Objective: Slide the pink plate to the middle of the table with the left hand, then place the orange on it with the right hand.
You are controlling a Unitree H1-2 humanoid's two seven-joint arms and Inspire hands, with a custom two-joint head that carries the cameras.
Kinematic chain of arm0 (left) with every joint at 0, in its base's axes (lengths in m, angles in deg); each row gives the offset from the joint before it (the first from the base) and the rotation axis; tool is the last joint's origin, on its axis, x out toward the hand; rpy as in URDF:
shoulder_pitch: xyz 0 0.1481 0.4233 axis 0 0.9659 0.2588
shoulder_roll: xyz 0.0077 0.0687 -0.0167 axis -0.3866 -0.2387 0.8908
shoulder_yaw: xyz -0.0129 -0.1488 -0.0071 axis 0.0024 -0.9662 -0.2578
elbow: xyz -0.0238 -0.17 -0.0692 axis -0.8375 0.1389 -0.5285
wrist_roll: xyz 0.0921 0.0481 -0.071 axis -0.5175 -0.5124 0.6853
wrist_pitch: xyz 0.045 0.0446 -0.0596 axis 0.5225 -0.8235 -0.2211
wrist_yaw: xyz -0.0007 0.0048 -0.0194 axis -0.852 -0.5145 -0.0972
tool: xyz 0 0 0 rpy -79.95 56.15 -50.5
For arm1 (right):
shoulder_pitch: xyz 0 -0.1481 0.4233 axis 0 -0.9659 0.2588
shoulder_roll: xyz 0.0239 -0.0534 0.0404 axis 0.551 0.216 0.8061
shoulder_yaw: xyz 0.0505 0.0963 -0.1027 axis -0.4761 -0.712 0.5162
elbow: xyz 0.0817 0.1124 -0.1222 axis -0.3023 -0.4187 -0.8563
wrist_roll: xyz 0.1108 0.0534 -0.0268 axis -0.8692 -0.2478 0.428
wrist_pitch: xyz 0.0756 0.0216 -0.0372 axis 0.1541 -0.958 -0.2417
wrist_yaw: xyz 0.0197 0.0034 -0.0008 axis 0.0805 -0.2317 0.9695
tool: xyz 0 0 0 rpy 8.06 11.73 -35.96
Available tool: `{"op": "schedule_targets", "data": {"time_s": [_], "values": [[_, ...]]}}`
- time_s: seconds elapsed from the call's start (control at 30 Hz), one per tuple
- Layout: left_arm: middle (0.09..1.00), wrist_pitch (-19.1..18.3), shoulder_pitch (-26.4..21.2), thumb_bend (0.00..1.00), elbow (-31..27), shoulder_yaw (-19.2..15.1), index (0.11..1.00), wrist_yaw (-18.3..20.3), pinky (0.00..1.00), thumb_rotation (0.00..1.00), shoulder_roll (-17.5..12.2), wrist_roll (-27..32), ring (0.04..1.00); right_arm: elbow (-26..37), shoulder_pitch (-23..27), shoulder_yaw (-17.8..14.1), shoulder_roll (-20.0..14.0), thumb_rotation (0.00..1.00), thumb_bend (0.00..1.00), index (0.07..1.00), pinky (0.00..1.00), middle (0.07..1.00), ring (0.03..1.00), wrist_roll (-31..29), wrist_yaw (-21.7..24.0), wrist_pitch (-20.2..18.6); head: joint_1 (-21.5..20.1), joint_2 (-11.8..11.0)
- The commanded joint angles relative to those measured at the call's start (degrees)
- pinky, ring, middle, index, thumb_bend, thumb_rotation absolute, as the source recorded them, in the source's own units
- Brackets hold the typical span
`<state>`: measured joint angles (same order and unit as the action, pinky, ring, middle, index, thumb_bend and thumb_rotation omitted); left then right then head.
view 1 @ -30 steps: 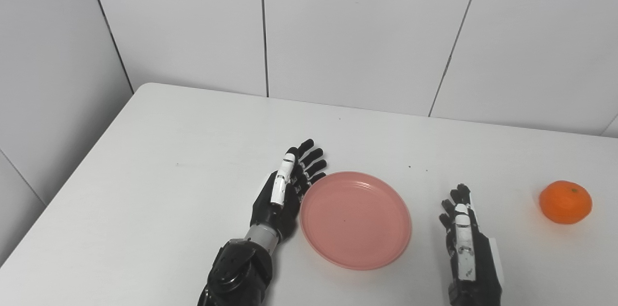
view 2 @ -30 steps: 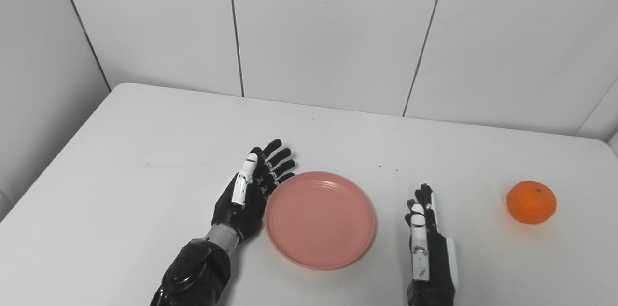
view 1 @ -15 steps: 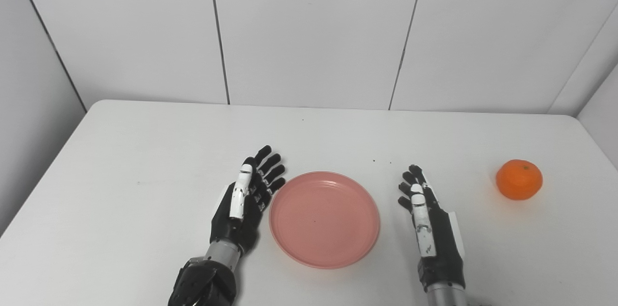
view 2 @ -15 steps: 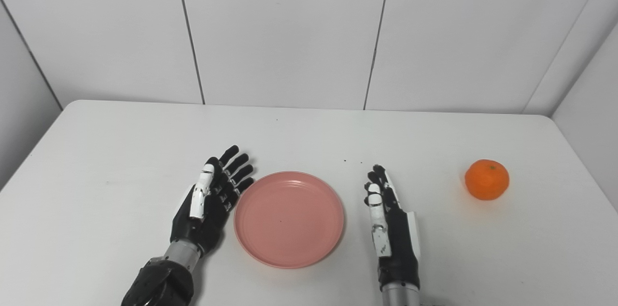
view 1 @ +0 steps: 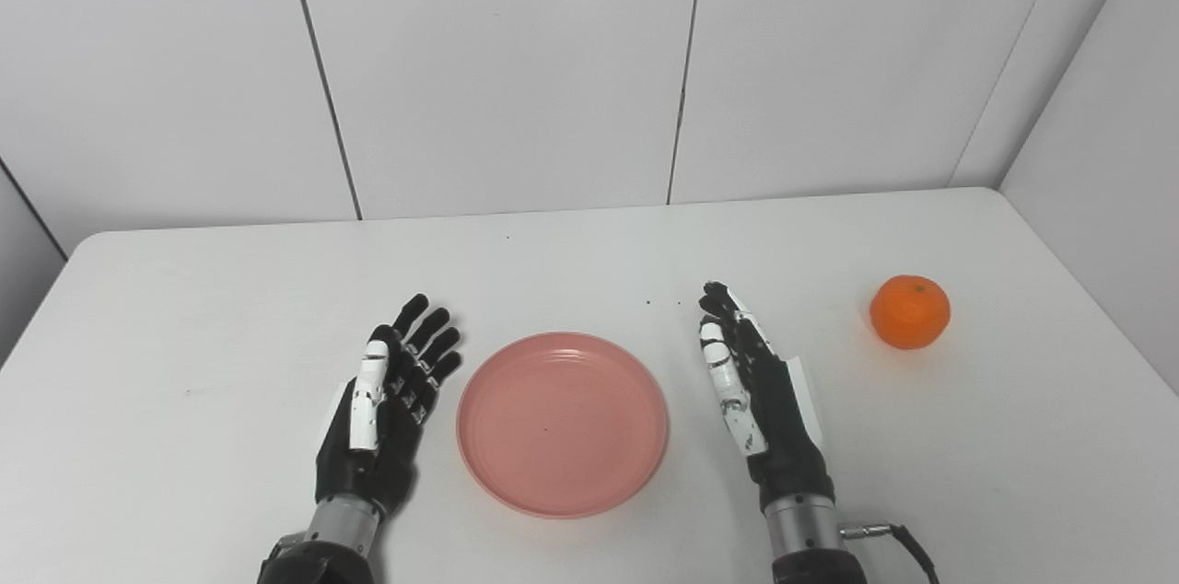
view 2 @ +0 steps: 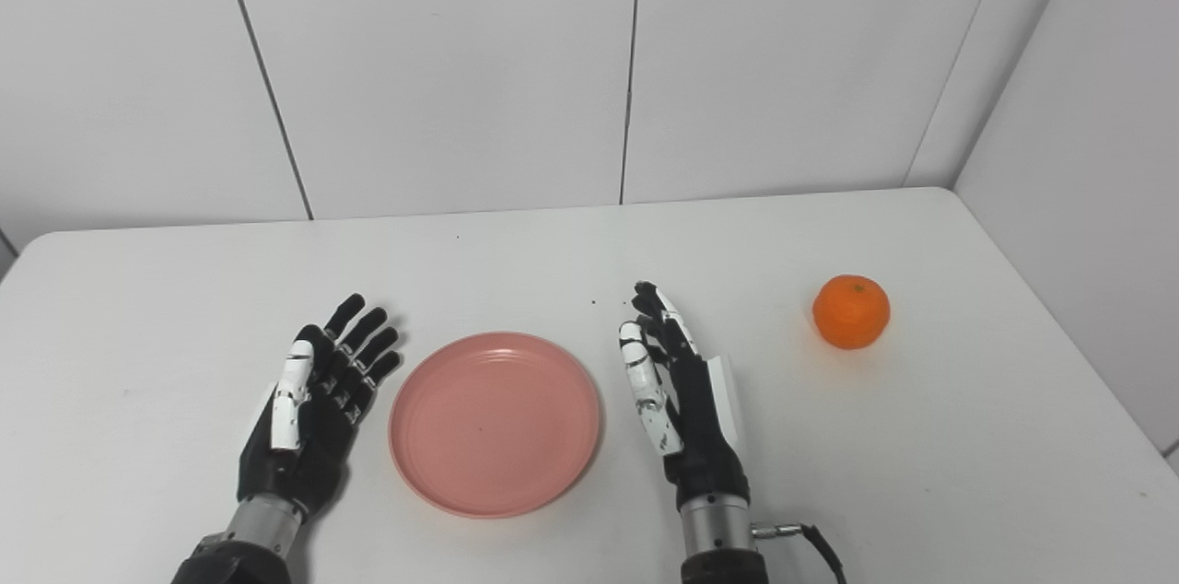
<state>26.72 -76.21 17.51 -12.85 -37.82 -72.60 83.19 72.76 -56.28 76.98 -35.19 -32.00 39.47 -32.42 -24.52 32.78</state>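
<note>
Centrally on the white tabletop (view 1: 212, 308) sits the pink plate (view 1: 563, 423). Both hands are spread wide and empty — left hand (view 1: 382, 414) at its 9 o'clock, right hand (view 1: 760, 400) at 3 o'clock, neither touching. Well apart, toward 2 o'clock, rests the orange (view 1: 910, 311).

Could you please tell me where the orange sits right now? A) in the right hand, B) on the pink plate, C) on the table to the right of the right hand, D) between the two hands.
C: the orange rests on the table, apart from the open right hand.
</note>
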Motion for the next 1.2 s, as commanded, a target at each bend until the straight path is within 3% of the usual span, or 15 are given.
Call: {"op": "schedule_targets", "data": {"time_s": [0.0, 0.2, 0.37, 0.57, 0.83, 1.17], "values": [[0.909, -0.6, 0.8, 0.36, 1.6, -0.4, 0.902, 0.2, 0.93, 1.0, -0.4, 0.7, 0.905, 3.0, 2.1, 0.1, -1.0, 0.91, 0.45, 0.883, 0.78, 0.881, 0.858, 3.3, -0.5, 0.1, -0.7, -0.3], [0.91, 0.2, 0.6, 0.34, 2.5, -1.3, 0.899, 1.2, 0.93, 1.0, -0.9, 1.5, 0.907, 6.7, 4.6, -0.9, -4.9, 0.84, 0.52, 0.897, 0.78, 0.879, 0.849, 9.9, 0.9, -1.9, -2.9, -1.2], [0.914, 0.8, 0.3, 0.33, 3.9, -2.4, 0.909, 2.5, 0.93, 1.0, -1.8, 3.3, 0.911, 9.0, 6.4, -3.2, -7.4, 0.74, 0.57, 0.871, 0.77, 0.868, 0.839, 12.0, 2.2, -3.3, -6.0, -2.6], [0.934, 1.1, 0.0, 0.32, 5.3, -2.9, 0.925, 4.0, 0.98, 1.0, -2.9, 4.9, 0.938, 11.6, 8.2, -6.1, -10.4, 0.72, 0.71, 0.879, 0.78, 0.872, 0.847, 16.4, 4.5, -6.9, -8.0, -4.1], [0.941, -0.4, 0.0, 0.31, 5.1, -3.3, 0.937, 3.9, 0.98, 1.0, -3.6, 5.5, 0.942, 12.8, 10.5, -10.0, -13.9, 0.57, 0.77, 0.87, 0.76, 0.864, 0.839, 18.0, 4.7, -8.2, -10.3, -5.4], [0.97, 0.4, -0.2, 0.32, 6.5, -3.5, 0.973, 5.3, 1.0, 1.0, -4.5, 6.8, 0.967, 12.0, 12.0, -14.0, -17.2, 0.47, 0.87, 0.919, 0.78, 0.92, 0.877, 22.5, 6.8, -12.7, -12.1, -6.7]]}}
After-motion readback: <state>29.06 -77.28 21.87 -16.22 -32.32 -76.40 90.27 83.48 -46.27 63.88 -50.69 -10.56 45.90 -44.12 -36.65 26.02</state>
